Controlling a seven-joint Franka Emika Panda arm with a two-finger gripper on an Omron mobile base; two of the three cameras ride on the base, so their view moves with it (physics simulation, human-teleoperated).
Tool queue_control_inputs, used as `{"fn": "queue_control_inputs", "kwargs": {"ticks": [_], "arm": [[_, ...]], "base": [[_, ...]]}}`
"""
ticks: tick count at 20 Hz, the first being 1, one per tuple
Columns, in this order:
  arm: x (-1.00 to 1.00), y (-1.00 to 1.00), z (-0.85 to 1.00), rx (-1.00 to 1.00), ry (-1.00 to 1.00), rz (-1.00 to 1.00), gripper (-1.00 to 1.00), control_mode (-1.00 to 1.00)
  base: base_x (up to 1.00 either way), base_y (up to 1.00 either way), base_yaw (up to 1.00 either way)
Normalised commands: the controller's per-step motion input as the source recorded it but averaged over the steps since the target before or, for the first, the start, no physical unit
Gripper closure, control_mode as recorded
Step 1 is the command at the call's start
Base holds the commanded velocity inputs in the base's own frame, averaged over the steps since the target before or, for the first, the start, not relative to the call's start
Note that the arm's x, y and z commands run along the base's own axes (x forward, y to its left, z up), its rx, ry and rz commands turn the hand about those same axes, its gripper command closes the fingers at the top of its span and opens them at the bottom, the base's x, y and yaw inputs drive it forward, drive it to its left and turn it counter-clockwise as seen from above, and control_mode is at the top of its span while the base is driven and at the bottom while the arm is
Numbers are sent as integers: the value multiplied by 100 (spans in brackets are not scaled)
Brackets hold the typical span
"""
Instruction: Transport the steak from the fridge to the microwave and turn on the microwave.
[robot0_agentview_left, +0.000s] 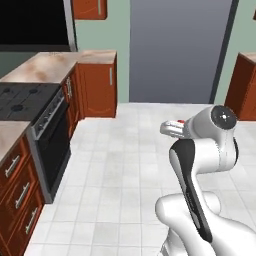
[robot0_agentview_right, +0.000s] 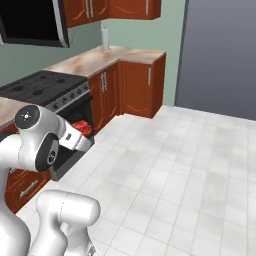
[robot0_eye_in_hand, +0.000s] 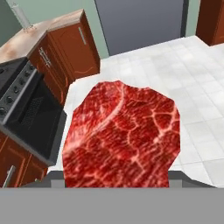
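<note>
The steak (robot0_eye_in_hand: 122, 135), a red marbled lump, sits right in front of the hand camera and covers the middle of the hand view. My gripper (robot0_agentview_left: 178, 125) is shut on it, and a red edge of the steak (robot0_agentview_right: 84, 128) pokes out past the fingers. The arm is folded close to the base, with the hand above the white tile floor. The fridge (robot0_agentview_left: 175, 50) is the tall grey slab ahead, its door closed. The microwave (robot0_agentview_left: 32, 22) hangs black at the upper left above the stove; from the other side the microwave (robot0_agentview_right: 30, 22) also sits at the top left.
A black stove (robot0_agentview_left: 27, 100) with an oven door stands on the left between red-brown cabinets (robot0_agentview_left: 97, 90) with marbled counters. Another cabinet (robot0_agentview_left: 245, 85) stands right of the fridge. A glass item (robot0_agentview_right: 105, 40) stands on the far counter. White tiled floor (robot0_agentview_left: 125, 165) lies open ahead.
</note>
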Motion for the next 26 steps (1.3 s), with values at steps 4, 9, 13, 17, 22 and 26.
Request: {"fn": "queue_control_inputs", "kwargs": {"ticks": [4, 9, 13, 17, 22, 26], "arm": [[0, 0, 0, 0, 0, 0, 100, 100], [0, 0, 0, 0, 0, 0, 100, 100], [0, 0, 0, 0, 0, 0, 100, 100], [0, 0, 0, 0, 0, 0, 100, 100], [0, 0, 0, 0, 0, 0, 100, 100], [0, 0, 0, 0, 0, 0, 100, 100]], "base": [[100, -35, 0], [100, -31, 4], [100, -32, 11], [99, -34, 16], [86, -29, 22], [72, -15, 29]]}}
